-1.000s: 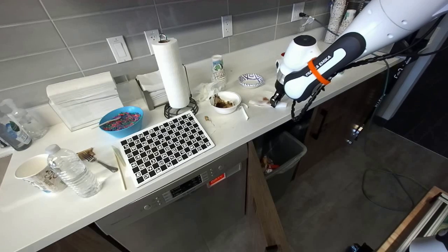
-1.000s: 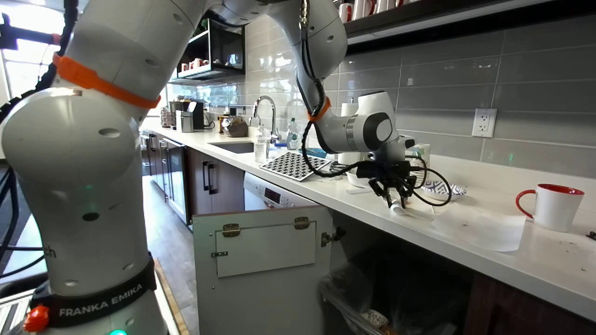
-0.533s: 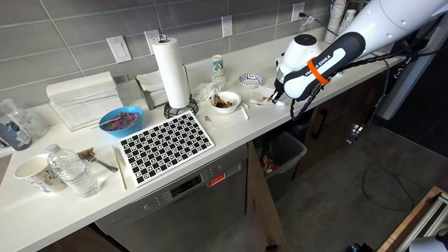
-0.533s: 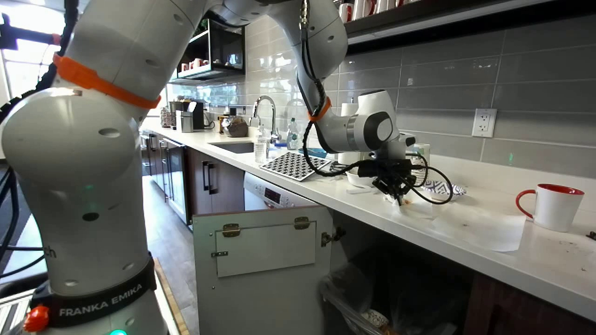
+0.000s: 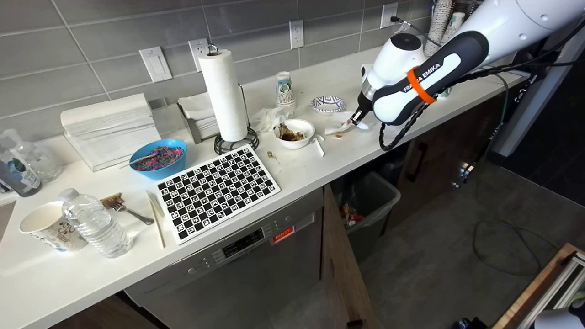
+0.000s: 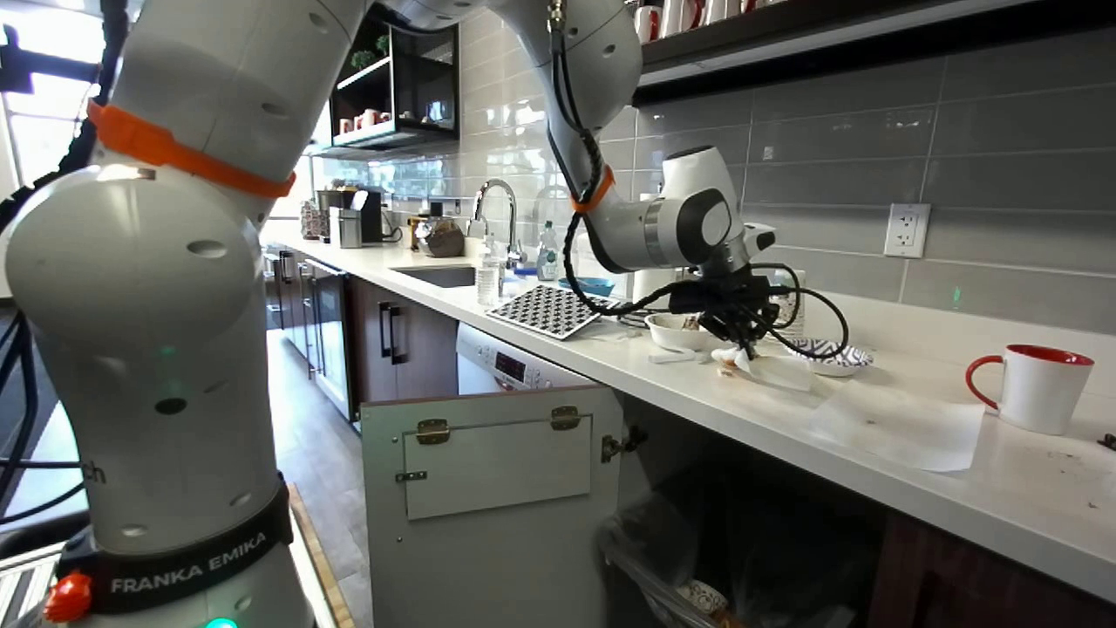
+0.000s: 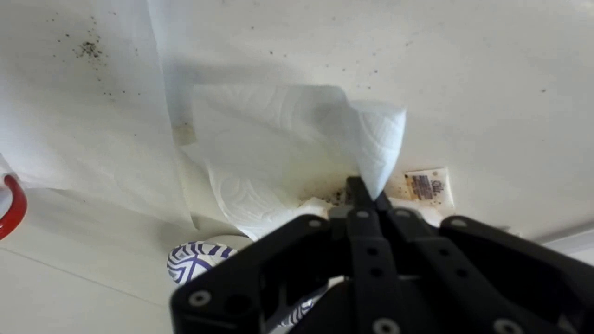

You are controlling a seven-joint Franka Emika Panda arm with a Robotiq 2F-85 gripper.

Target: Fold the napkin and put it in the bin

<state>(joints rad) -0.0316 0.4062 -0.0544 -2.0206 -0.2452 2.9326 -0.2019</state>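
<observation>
Folding seems the step in hand: the jaws pinch the napkin (image 7: 274, 144), higher than the bin (image 5: 381, 196); next, probably, lay its edge over

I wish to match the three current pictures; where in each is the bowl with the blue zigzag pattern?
In an exterior view: zigzag bowl just right of centre, upper half.
In an exterior view: zigzag bowl right of the gripper, slightly below mid-height.
Wrist view: zigzag bowl low, left of centre, partly hidden by the gripper.
Shared landmark: the napkin held in the gripper.
</observation>
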